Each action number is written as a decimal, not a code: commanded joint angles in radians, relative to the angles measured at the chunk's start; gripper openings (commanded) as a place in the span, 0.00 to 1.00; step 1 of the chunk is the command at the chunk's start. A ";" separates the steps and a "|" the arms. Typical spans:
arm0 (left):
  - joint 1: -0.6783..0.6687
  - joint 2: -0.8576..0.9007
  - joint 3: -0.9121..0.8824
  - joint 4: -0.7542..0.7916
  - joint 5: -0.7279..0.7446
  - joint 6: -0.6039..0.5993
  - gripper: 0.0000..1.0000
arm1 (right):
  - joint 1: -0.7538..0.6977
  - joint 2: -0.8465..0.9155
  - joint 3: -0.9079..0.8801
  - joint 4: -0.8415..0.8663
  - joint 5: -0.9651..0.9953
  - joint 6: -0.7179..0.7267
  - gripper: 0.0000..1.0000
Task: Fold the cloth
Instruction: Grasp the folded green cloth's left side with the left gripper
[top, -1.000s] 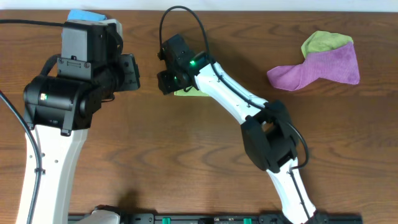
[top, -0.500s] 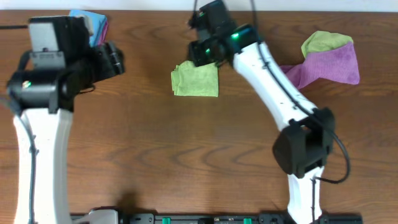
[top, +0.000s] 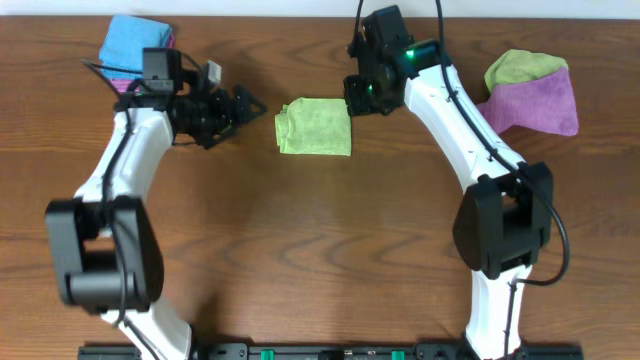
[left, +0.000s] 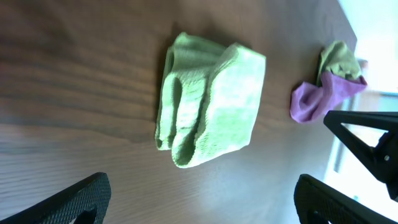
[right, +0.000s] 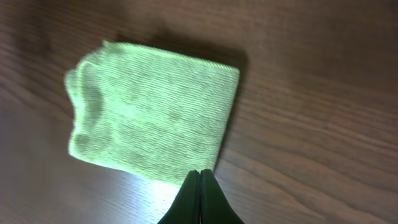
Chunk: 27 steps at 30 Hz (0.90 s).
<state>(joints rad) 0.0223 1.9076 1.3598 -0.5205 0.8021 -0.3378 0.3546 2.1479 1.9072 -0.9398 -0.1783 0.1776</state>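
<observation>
Right end effector (top: 358, 100) cleared cloth (top: 314, 127); purple cloth (top: 530, 110) beyond.

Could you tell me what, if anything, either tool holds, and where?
Nothing is held: the left tool is open, the right tool shut empty, and the cloth lies folded on the table.

A lime-green folded microfibre cloth (right: 152, 130) shows a fine ribbed weave, soft and matt, with fuzzy rounded edges. Under it, the dark brown wooden table (top: 300, 250) is smooth, with visible grain and a light sheen that catches pale reflections. A purple cloth (top: 525, 108), a yellower-green cloth (top: 520, 67) and a light blue cloth (top: 130, 42) look equally soft and matt. The left arm (top: 125, 165) and right arm (top: 455, 120) have glossy white plastic shells and matt black joint housings. The right gripper (right: 200, 180) is smooth black plastic. The left gripper (left: 200, 186) has matt black fingers (left: 81, 198).
</observation>
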 joint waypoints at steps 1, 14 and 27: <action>-0.006 0.070 -0.002 0.001 0.109 -0.018 0.95 | -0.026 0.018 -0.050 0.022 0.017 -0.011 0.01; -0.060 0.183 -0.002 0.153 0.116 -0.093 0.95 | -0.056 0.058 -0.194 0.182 0.013 0.029 0.01; -0.082 0.238 -0.002 0.227 0.072 -0.150 0.95 | -0.056 0.123 -0.194 0.338 0.012 0.099 0.01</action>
<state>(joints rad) -0.0517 2.1323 1.3598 -0.3008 0.9005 -0.4721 0.3069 2.2223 1.7168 -0.6033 -0.1669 0.2401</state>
